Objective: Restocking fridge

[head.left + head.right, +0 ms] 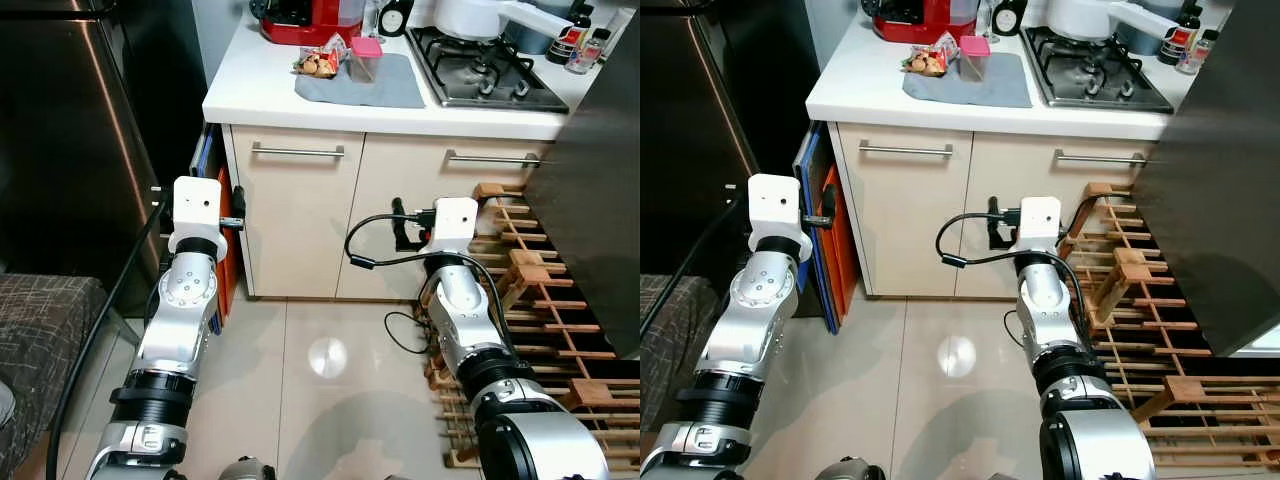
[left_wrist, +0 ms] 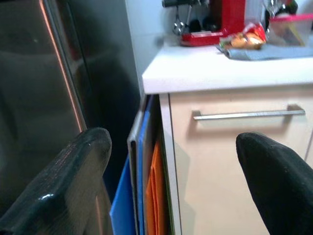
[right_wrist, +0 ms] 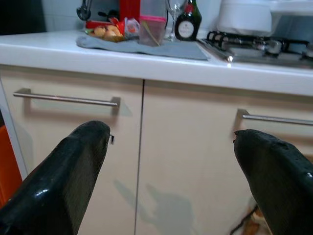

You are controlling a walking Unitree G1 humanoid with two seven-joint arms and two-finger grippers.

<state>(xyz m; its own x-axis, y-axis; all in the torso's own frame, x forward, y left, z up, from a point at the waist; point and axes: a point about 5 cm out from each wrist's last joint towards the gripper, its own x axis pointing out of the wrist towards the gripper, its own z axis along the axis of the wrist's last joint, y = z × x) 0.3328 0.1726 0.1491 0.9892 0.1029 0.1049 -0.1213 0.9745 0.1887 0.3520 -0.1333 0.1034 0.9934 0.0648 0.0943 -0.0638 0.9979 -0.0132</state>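
The steel fridge [image 1: 70,130] stands shut at the left, beside a cream cabinet [image 1: 300,210]. On the white counter [image 1: 250,85] a grey cloth [image 1: 365,85] carries a snack packet [image 1: 320,62] and a pink-lidded clear box [image 1: 364,58]. My left arm [image 1: 190,270] is raised before the gap between fridge and cabinet. Its gripper [image 2: 171,186] is open and holds nothing. My right arm [image 1: 455,290] points at the cabinet doors, at about the height of the counter top, and its gripper [image 3: 168,181] is open and holds nothing.
Blue and orange boards [image 1: 215,220] stand in the gap beside the fridge. A wooden rack [image 1: 540,300] lies on the floor at the right under a dark panel [image 1: 600,200]. A gas hob [image 1: 480,65] and a red appliance [image 1: 305,20] sit on the counter. A patterned seat [image 1: 40,340] is at the lower left.
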